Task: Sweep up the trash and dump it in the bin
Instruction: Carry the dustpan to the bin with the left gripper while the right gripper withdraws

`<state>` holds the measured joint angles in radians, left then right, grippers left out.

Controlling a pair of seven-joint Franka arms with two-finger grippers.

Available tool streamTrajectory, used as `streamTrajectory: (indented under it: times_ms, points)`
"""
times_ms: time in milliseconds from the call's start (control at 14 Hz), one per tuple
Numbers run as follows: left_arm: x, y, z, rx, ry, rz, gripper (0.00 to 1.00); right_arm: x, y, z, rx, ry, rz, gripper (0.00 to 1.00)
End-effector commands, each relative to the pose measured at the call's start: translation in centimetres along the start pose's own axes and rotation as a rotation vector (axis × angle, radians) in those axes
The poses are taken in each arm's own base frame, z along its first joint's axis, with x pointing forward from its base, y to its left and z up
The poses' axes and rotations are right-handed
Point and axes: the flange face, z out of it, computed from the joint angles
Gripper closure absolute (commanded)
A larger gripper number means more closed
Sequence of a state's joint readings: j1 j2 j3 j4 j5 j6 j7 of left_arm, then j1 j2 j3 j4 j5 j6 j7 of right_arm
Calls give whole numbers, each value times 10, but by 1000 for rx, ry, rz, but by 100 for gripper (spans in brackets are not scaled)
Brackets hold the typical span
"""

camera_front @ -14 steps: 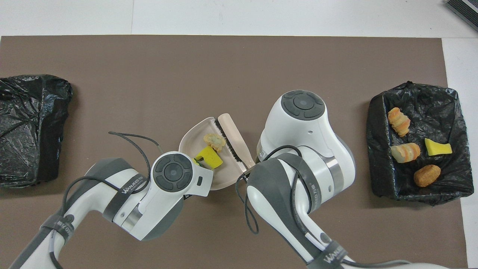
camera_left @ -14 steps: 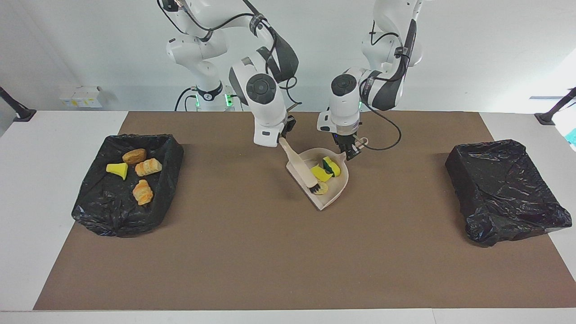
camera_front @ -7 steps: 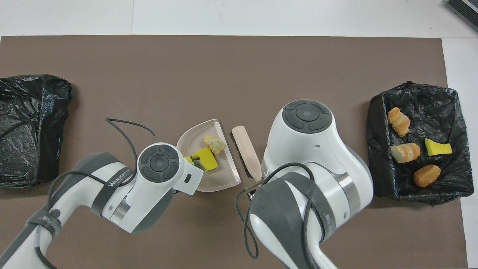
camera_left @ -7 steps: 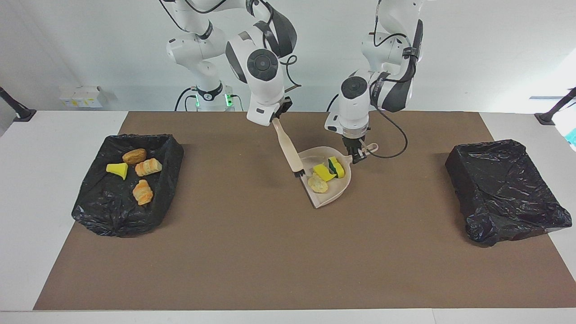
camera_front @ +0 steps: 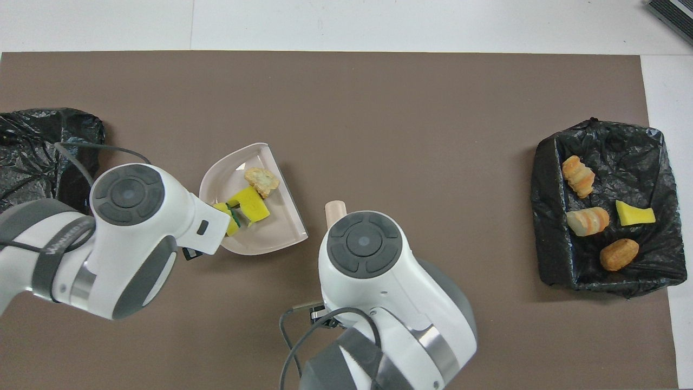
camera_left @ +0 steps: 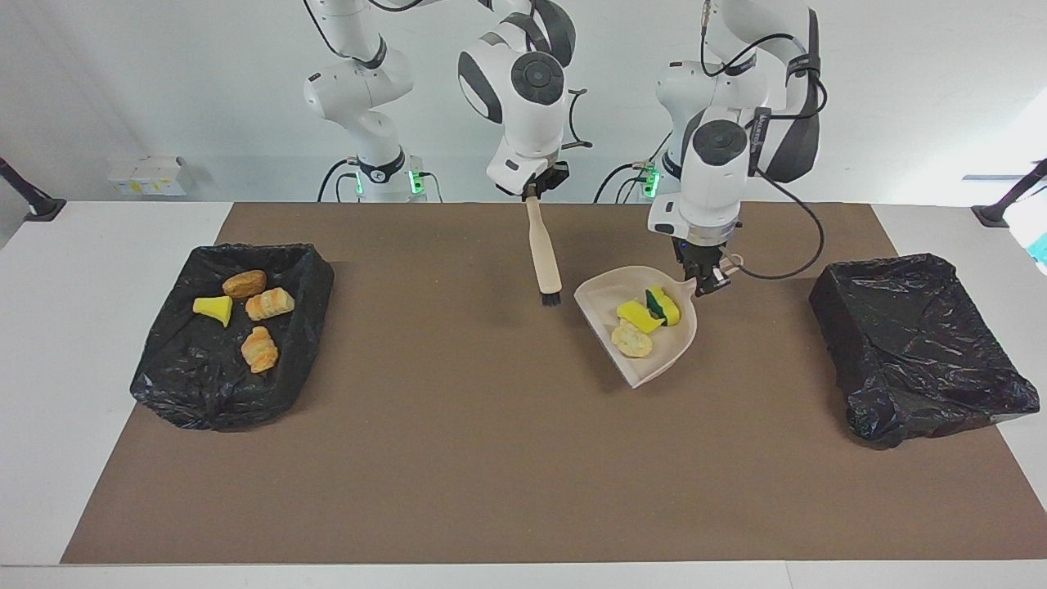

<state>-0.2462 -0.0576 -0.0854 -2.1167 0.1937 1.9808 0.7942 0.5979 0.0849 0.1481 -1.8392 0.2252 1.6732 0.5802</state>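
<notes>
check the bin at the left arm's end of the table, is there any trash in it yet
No, the black-lined bin at the left arm's end shows only bare liner, while three scraps still lie in the dustpan.

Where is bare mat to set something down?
The brown mat is bare from the bin holding scraps to the other bin, along the edge farthest from the robots. It is crowded mid-table around the dustpan and brush.

Bright even overhead light, soft short shadows on the brown mat (camera_left: 458,458), specular glare on black bin bags (camera_left: 916,327), both views sharp, no blur
</notes>
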Motion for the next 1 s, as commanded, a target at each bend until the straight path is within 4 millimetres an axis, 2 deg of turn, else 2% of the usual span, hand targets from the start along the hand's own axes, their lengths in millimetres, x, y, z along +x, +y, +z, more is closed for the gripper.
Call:
streamTrajectory:
  times_ms: [0,143,358,429,501,644,715,787,930]
  points:
    - [-53,-20,-27,-9,-20,-41,100,-16,-24,46,6,28,45,100]
    - [-82,-34,-39,-28,-33,-35,100,-19,-39,72,-13,23,53,100]
    - [-141,-59,-48,-53,-41,-69,100,-21,-69,112,-18,48,119,100]
    - [-168,-69,-47,-63,-44,-126,100,-24,-71,123,-19,53,123,100]
    - [-192,-78,-47,-64,-42,-175,100,-26,-66,133,-23,53,130,100]
    - [-227,-89,-46,-68,-41,-246,100,-28,-61,137,-33,47,136,100]
    - [-243,-94,-48,-63,-38,-278,100,-27,-63,135,-33,47,137,66]
    - [-260,-101,-48,-60,-35,-298,100,-27,-63,133,-36,53,134,1]
    - [-301,-114,-51,-40,-22,-258,100,-27,-66,123,-53,63,131,0]
